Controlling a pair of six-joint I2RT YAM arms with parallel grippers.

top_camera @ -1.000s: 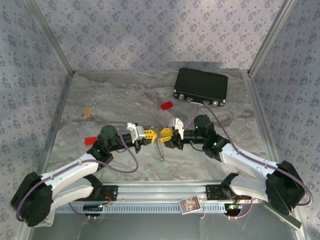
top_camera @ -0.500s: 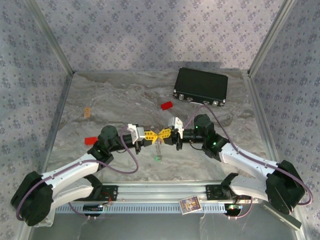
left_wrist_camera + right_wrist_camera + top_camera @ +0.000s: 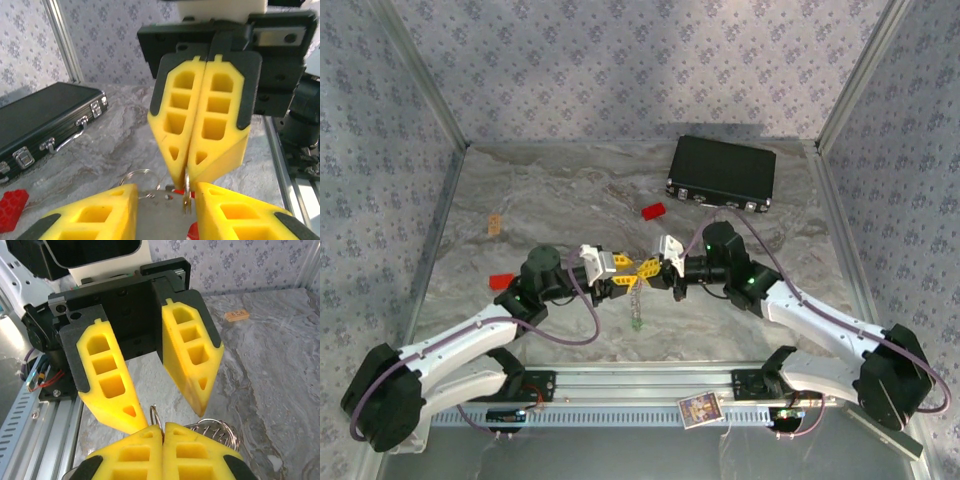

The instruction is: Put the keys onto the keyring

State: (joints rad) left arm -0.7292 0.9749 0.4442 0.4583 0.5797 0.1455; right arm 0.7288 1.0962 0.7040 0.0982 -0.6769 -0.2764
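My right gripper (image 3: 646, 270) (image 3: 163, 428) is shut on the top of the keyring (image 3: 154, 416), a thin silvery hoop seen edge-on, with more wire loops (image 3: 216, 433) hanging beside it. The left gripper (image 3: 625, 281) (image 3: 164, 194) faces it, tip to tip, and is open. The keyring (image 3: 186, 198) stands between the left fingers, close to the right-hand one, and they are not closed on it. In the top view the keyring (image 3: 636, 298) dangles under both tips, with the green key (image 3: 636, 323) at its lower end. A red bit (image 3: 192, 232) shows under the ring.
A black case (image 3: 722, 172) (image 3: 45, 120) lies at the back right. One red block (image 3: 653, 211) (image 3: 12, 210) sits in front of it and another red block (image 3: 501, 281) lies by the left arm. A small tan piece (image 3: 495, 224) (image 3: 236, 315) is at the left.
The right gripper closed on the keyring, then the left gripper opened and let go. Both tips barely moved.
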